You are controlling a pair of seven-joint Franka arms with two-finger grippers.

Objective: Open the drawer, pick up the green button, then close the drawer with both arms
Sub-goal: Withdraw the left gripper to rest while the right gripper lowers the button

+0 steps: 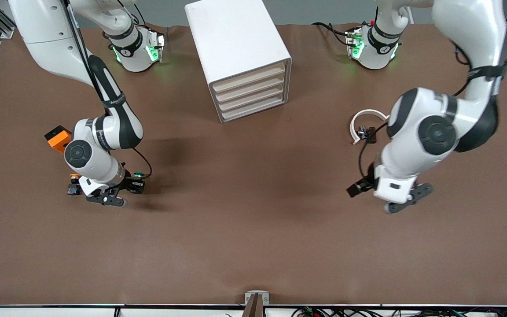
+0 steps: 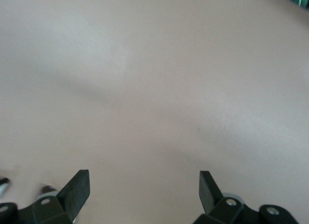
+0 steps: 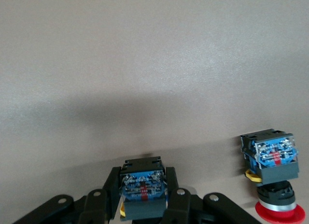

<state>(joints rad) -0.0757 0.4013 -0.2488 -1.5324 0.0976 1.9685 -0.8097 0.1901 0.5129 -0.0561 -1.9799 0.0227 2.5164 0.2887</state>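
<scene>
The white cabinet (image 1: 240,48) stands mid-table, and all its drawers sit flush. The drawer (image 1: 253,110) is the lowest and is closed. My right gripper (image 1: 119,191) (image 3: 141,175) is low over the table at the right arm's end, shut on the button (image 3: 141,185). That button has a black body with a blue label, and its cap is hidden in the right wrist view. In the front view the button's green cap (image 1: 138,175) shows at the gripper's side. My left gripper (image 1: 407,202) (image 2: 144,183) hangs open over bare table at the left arm's end, holding nothing.
A red-capped button (image 3: 273,161) stands close beside the held one. An orange-capped button (image 1: 75,177) sits by the right hand. An orange block (image 1: 57,138) shows by the right forearm. A white curved strip (image 1: 365,116) with a small black part lies by the left arm.
</scene>
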